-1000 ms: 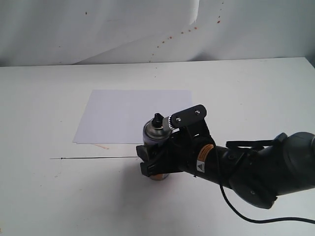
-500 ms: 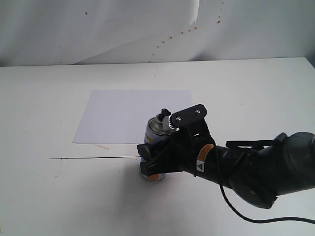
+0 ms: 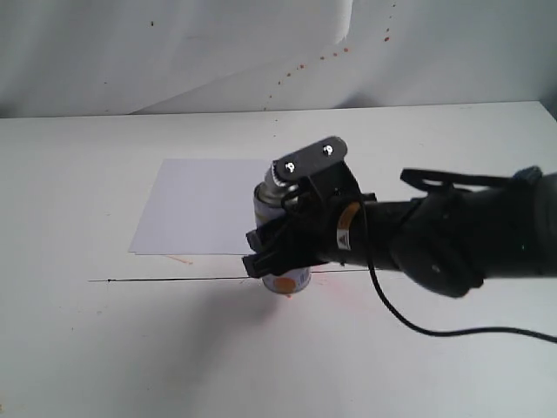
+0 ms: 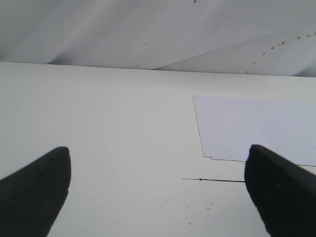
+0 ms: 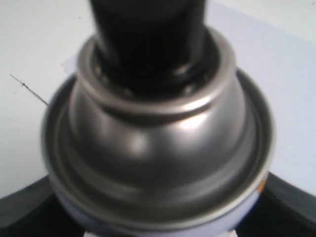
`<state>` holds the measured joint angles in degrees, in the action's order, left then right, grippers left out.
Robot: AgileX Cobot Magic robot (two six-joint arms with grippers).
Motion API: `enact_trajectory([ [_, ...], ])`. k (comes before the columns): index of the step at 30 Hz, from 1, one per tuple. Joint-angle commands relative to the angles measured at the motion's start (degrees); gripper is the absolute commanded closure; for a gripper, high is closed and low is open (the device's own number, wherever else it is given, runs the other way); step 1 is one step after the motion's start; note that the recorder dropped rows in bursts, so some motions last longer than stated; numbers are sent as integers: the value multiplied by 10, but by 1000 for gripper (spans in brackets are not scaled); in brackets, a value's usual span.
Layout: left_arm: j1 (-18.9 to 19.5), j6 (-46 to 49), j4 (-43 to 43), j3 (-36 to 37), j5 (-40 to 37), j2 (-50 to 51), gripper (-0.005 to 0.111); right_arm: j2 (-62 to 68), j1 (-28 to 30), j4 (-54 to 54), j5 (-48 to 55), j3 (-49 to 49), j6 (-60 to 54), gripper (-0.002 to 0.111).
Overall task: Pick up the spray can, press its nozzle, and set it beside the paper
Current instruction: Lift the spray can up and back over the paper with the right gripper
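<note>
The spray can hangs slightly tilted at the near right corner of the paper. My right gripper is shut on its body. In the exterior view a black gripper plate hides the nozzle. Close up in the right wrist view are the can's silver dome and the black nozzle, with the right gripper clasping the can from both sides. My left gripper is open over bare table with nothing between its fingers. The paper lies beyond it. The exterior view does not show this gripper.
A thin black line runs across the white table below the paper. A faint reddish stain lies under the right arm. A white backdrop with small red specks stands behind the table. The arm's cable trails right.
The right arm has risen and carried the can upward and slightly toward the paper. The gripper plate now covers the nozzle, which showed before.
</note>
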<state>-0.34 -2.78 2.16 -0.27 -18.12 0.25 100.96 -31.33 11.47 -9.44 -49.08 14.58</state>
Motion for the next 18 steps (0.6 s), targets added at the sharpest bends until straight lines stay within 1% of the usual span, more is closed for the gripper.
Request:
enact_trajectory([
  [1,-3,0,3,3,1,-3,18,-23,0,40,117,-94,-10,108],
  [4,-3,0,3,3,1,-3,18,-23,0,50,177,-147,-19,108],
  [9,-3,0,3,3,1,-3,18,-22,0,50,214,-199,-74,108],
  [12,-3,0,3,3,1,-3,18,-11,7,48,255,-231,-111,108],
  [16,-3,0,3,3,1,-3,18,16,43,17,303,-286,-155,108],
  [18,-3,0,3,3,1,-3,18,33,62,-26,323,-319,-205,108],
])
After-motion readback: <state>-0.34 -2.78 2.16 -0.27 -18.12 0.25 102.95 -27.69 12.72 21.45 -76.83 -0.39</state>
